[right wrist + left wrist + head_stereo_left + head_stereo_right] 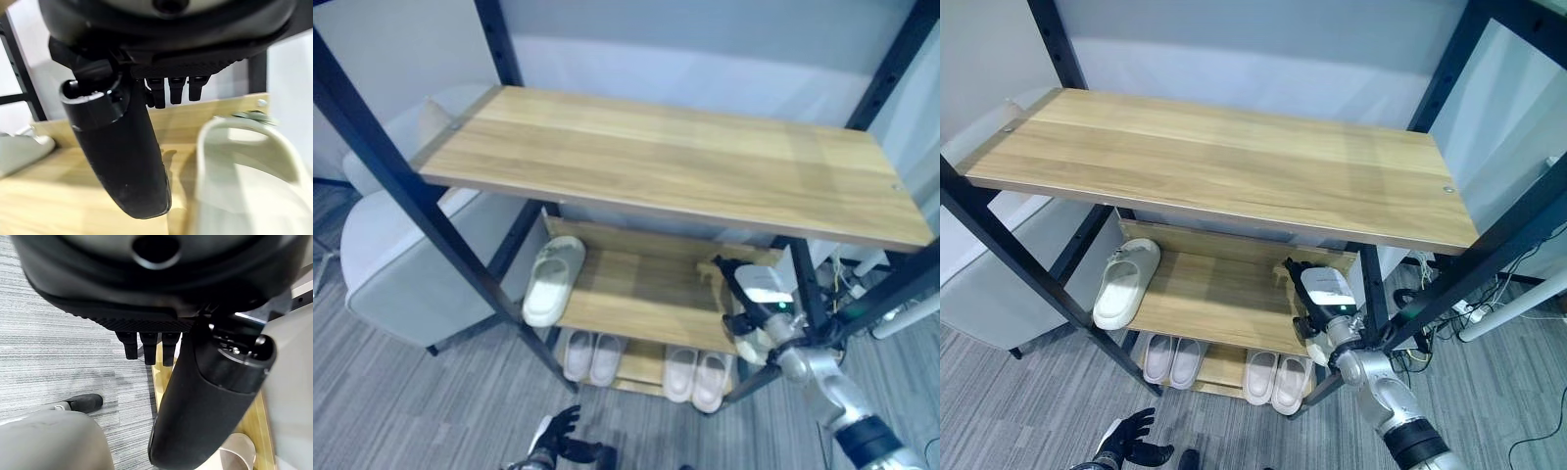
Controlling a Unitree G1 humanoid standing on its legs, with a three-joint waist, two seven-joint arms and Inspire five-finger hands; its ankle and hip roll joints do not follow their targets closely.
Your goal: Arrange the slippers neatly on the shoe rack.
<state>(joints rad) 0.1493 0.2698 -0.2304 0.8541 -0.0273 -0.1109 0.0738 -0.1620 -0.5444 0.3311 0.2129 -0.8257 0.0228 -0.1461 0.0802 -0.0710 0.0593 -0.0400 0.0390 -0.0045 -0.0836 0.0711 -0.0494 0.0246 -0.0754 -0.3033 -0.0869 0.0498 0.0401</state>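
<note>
on the middle shelf [1224, 304], white slipper [244, 181] beside right hand [1317, 294], fingers relaxed

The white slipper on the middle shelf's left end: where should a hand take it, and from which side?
Take the slipper by its strap band, coming from the rack's open front. It lies flat, sole down, its near end overhanging the middle shelf's front edge, so that end is probably easiest to reach.
</note>
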